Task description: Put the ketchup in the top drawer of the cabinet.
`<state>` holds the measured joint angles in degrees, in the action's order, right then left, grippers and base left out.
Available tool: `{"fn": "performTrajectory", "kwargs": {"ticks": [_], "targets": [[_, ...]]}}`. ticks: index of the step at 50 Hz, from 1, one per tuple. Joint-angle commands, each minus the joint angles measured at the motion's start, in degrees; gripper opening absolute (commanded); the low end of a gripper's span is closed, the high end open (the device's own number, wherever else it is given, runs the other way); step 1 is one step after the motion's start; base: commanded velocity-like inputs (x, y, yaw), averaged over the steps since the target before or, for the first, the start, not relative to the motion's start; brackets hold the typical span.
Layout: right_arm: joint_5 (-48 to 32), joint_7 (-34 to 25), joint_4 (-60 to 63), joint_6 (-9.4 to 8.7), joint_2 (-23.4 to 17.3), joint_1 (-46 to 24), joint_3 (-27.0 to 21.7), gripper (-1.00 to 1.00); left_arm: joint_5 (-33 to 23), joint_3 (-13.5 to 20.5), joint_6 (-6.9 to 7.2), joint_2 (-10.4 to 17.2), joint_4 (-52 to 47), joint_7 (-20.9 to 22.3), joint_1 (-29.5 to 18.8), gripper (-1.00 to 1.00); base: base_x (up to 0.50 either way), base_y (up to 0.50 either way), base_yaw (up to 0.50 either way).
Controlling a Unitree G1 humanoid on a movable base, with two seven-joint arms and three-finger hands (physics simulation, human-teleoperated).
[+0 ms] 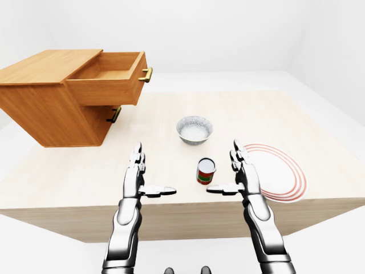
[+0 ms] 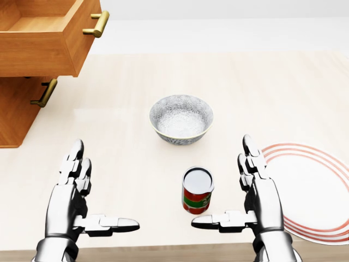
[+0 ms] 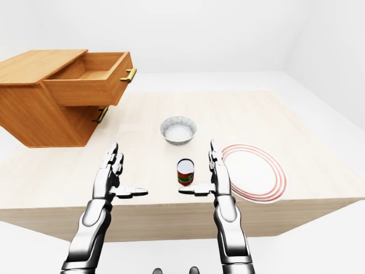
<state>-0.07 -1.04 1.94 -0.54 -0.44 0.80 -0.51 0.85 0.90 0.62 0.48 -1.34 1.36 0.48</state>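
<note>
Red-and-green ketchup can [image 2: 197, 190] is standing on the pale wooden bench [image 2: 272, 93], just left of the open right hand [image 2: 256, 188]. Approach step: next, closing around it. Left hand [image 2: 73, 188] is idling open.

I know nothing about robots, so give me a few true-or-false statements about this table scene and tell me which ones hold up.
1. The top drawer of the wooden cabinet is pulled open. True.
2. The small red and green can lies tipped over inside the bowl. False: it stands upright on the pale wooden table, apart from the grey speckled bowl.
3. The right hand is clamped round the can. False: it is open beside it.
4. The white plate with red rings lies at the head view's right. True.
5. The left hand holds nothing. True.
</note>
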Motion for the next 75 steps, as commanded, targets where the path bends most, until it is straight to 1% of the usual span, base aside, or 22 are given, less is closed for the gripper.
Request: {"fn": "performTrajectory", "kwargs": {"ticks": [1, 2, 3, 5, 7, 8, 10, 11, 15, 18, 20, 24, 29, 30, 33, 40, 47, 53, 55, 59, 61, 75], "targets": [[-1.2, -2.1, 6.2, -2.07, -0.6, 2.5, -0.3, 0.94, 1.9, 1.6, 2.38, 0.8, -5.0, 2.9, 1.6, 1.00, 0.00, 0.00, 0.00], [-1.5, -2.0, 6.9, -2.48, -0.5, 2.8, -0.2, 0.94, 2.0, 1.7, 2.67, 0.8, -5.5, 3.0, 1.8, 1.00, 0.00, 0.00, 0.00], [-1.5, -2.1, 7.3, -2.60, -0.4, 2.9, -0.2, 0.95, 2.1, 1.8, 2.70, 0.8, -5.7, 3.1, 1.8, 1.00, 0.00, 0.00, 0.00], [-1.9, -2.0, 8.2, -2.95, -0.3, 3.2, 0.1, 0.95, 2.3, 1.9, 3.21, 0.8, -6.6, 3.3, 2.0, 1.00, 0.00, 0.00, 0.00], [-2.1, -2.1, 8.5, -2.91, -0.2, 3.4, 0.4, 0.95, 2.3, 1.9, 3.22, 0.7, -6.9, 3.4, 2.3, 1.00, 0.00, 0.00, 0.00], [-2.5, -1.9, 8.9, -3.03, -0.2, 3.5, 0.5, 0.94, 2.4, 1.8, 3.71, 0.7, -8.0, 3.5, 2.7, 1.00, 0.00, 0.00, 0.00], [-2.6, -2.1, 11.5, -4.17, -0.1, 4.4, 0.8, 0.94, 2.6, 1.8, 4.38, 0.6, -9.9, 3.8, 3.4, 1.00, 0.00, 0.00, 0.00], [-2.9, -2.0, 13.1, -4.46, -0.1, 4.9, 0.9, 0.95, 2.9, 1.9, 4.38, 0.6, -11.0, 4.0, 3.8, 1.00, 0.00, 0.00, 0.00], [-4.1, -2.2, 21.0, -4.46, 0.0, 7.9, 2.0, 0.95, 3.9, 2.5, 4.38, 0.7, -15.7, 4.8, 5.2, 1.00, 0.00, 0.00, 0.00], [-5.0, -2.3, 25.8, -4.46, -0.1, 9.7, 2.7, 0.95, 4.8, 3.4, 4.38, 0.8, -18.1, 5.2, 5.4, 1.00, 0.00, 0.00, 0.00], [-5.6, -2.5, 30.7, -4.46, -0.1, 11.4, 3.3, 0.95, 6.1, 4.2, 4.38, 0.9, -22.0, 5.9, 6.3, 1.00, 0.00, 0.00, 0.00], [-5.7, -2.9, 35.5, -4.46, -0.2, 13.3, 3.8, 0.94, 6.2, 4.3, 4.38, 0.6, -25.0, 6.8, 7.8, 1.00, 0.00, 0.00, 0.00], [-5.9, -3.3, 41.0, -4.46, -0.4, 15.2, 3.9, 0.94, 7.3, 5.3, 4.38, 0.3, -30.5, 7.9, 9.5, 1.00, 0.00, 0.00, 0.00], [-5.5, -3.5, 42.8, -4.46, -0.4, 15.8, 3.5, 0.94, 8.2, 5.8, 4.38, 0.3, -33.0, 8.2, 10.3, 1.00, 0.00, 0.00, 0.00], [-5.7, -3.9, 45.7, -4.46, -0.3, 16.9, 3.5, 0.95, 9.1, 6.8, 4.38, 0.0, -36.1, 9.0, 11.2, 1.00, 0.00, 0.00, 0.00], [-9.0, -3.9, 53.0, -4.46, -0.9, 20.2, 6.1, 0.94, 11.5, 9.4, 4.38, -0.7, -41.6, 10.5, 12.3, 1.00, 0.00, 0.00, 0.00], [-8.8, -3.6, 55.1, -4.46, -1.4, 21.1, 6.9, 0.95, 13.4, 11.2, 4.38, -1.7, -47.2, 12.0, 14.4, 1.00, 0.00, 0.00, 0.00], [-12.0, -3.5, 55.1, -4.46, -2.2, 21.5, 8.0, 0.94, 14.0, 12.7, 4.38, -2.1, -47.5, 12.6, 13.4, 1.00, 0.00, 0.00, 0.00], [-11.9, -3.6, 54.9, -4.46, -2.0, 21.2, 7.8, 0.94, 14.5, 13.1, 4.38, -2.1, -48.3, 12.6, 13.4, 1.00, 0.00, 0.15, 0.00], [-12.2, -3.8, 55.1, -4.46, -1.8, 20.9, 7.2, 0.94, 14.7, 13.3, 4.38, -2.3, -48.9, 13.0, 13.7, 1.00, 0.00, 0.49, 0.00], [-10.9, -4.0, 55.3, -4.46, -1.3, 20.9, 6.5, 0.94, 14.7, 13.3, 4.38, -2.5, -49.2, 13.2, 14.0, 1.00, 0.00, 0.50, 0.00], [-11.8, -3.4, 54.3, -4.46, -1.7, 20.8, 7.7, 0.94, 14.7, 13.6, 4.38, -2.4, -48.7, 13.1, 13.3, 1.00, 0.00, 0.50, 0.00]]}}
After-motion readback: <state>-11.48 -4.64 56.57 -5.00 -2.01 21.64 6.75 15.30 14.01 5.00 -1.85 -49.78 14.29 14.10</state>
